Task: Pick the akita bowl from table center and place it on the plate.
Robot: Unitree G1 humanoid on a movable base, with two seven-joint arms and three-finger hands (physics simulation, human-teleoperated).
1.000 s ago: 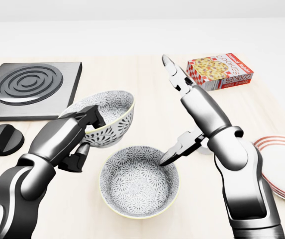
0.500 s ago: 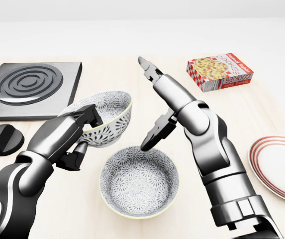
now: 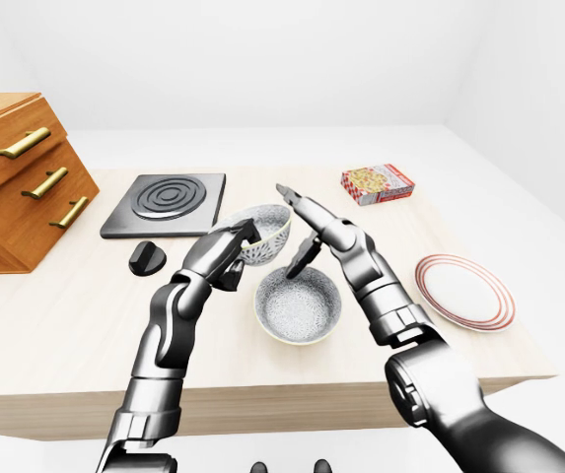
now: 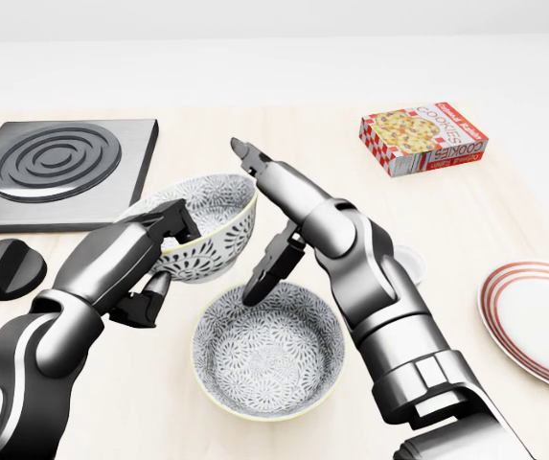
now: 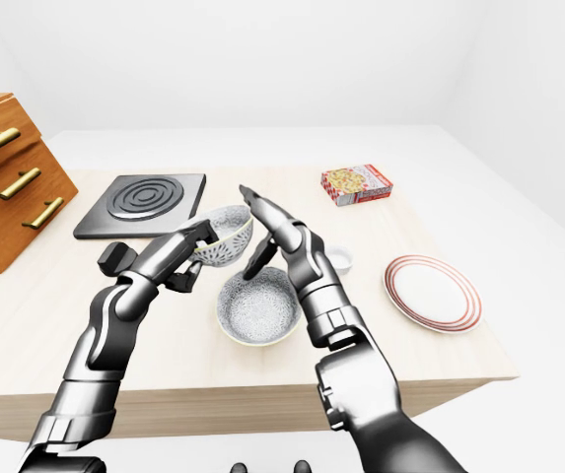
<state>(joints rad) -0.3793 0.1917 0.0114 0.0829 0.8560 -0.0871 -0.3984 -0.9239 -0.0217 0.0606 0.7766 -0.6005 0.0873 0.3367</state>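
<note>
Two grey-patterned akita bowls show. One bowl (image 4: 215,222) is lifted off the table and tilted, and my left hand (image 4: 159,257) is shut on its left rim, fingers inside and thumb under it. The other bowl (image 4: 269,350) stands upright on the wooden table (image 4: 504,206) just below it in the head view. My right hand (image 4: 255,222) is open, fingers spread, right beside the lifted bowl's right rim; I cannot tell whether it touches. The red-ringed white plate (image 4: 542,321) lies at the table's right edge.
A cookie box (image 4: 424,137) lies at upper right. A black burner plate (image 4: 58,168) and a black knob (image 4: 11,268) sit on the left. A small white dish (image 5: 338,259) rests behind my right forearm. Wooden drawers (image 3: 16,177) stand at far left.
My right hand has swung a short way left, from near the standing bowl's right rim up to the lifted bowl's right rim. The left hand and its bowl have hardly moved.
</note>
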